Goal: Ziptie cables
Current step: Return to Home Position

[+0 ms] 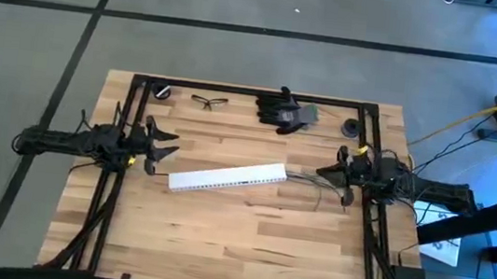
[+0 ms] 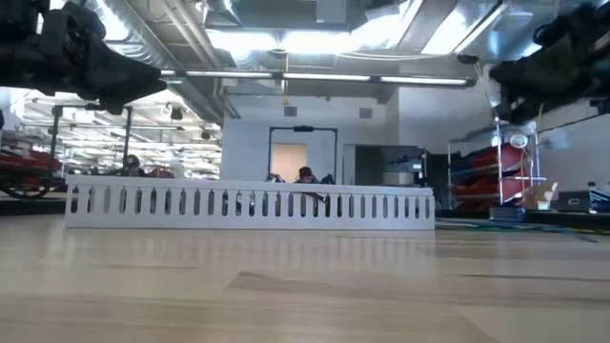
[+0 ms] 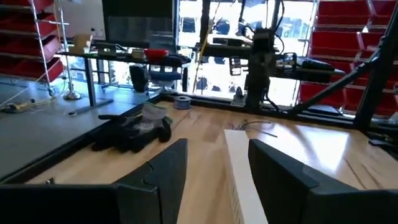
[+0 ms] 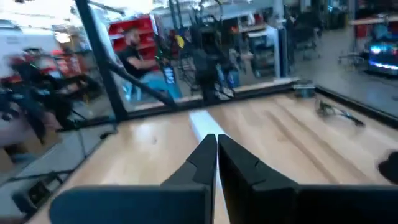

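At centre frame in the high view, I read the white cable duct [image 1: 228, 177] lying slantwise on the wooden table [image 1: 245, 252], with its right end higher in the frame. The cables [image 1: 311, 186] show as thin dark strands at that right end. They fan out over the table surface toward the right gripper.

The left gripper [image 1: 170, 145] hovers at left of centre, just beside the duct's left end, clear of the table. Its fingers are spread wide and hold nothing. The left wrist view confirms the gap, with the duct running away between the two fingers [image 3: 165, 171].

The right gripper [image 1: 322, 173] hangs at right of centre, near the cable strands. Its fingers [image 4: 239, 168] are pressed together and grip nothing.

Along the table's upper edge lie a pair of black gloves [image 1: 284, 112], safety glasses [image 1: 209, 102] and what looks like a dark tape roll [image 1: 351, 128].
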{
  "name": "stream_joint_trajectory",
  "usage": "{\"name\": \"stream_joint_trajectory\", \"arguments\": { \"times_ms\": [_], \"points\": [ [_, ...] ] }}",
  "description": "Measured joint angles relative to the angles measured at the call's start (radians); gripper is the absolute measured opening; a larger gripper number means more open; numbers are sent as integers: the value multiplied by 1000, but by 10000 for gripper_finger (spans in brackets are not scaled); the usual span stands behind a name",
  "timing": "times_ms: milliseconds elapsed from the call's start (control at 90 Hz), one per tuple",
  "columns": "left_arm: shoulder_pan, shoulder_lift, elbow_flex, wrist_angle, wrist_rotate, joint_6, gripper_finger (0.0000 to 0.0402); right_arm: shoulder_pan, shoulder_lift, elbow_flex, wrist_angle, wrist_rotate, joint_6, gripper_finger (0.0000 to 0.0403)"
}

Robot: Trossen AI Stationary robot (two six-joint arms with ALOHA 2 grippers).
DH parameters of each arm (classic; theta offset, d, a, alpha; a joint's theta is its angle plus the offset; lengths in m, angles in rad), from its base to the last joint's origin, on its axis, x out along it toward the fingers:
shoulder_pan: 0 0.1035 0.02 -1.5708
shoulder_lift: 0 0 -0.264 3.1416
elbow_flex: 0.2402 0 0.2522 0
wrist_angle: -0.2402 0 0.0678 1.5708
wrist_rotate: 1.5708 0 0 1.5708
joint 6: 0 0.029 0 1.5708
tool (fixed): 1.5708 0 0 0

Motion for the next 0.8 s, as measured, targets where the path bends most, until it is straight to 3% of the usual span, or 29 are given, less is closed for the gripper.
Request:
{"name": "stream_joint_trajectory", "arguments": {
  "times_ms": [800],
  "points": [
    [0,5,0,-1,0,-4,156,0,22,-1,-19,9,5,0]
  ]
}}
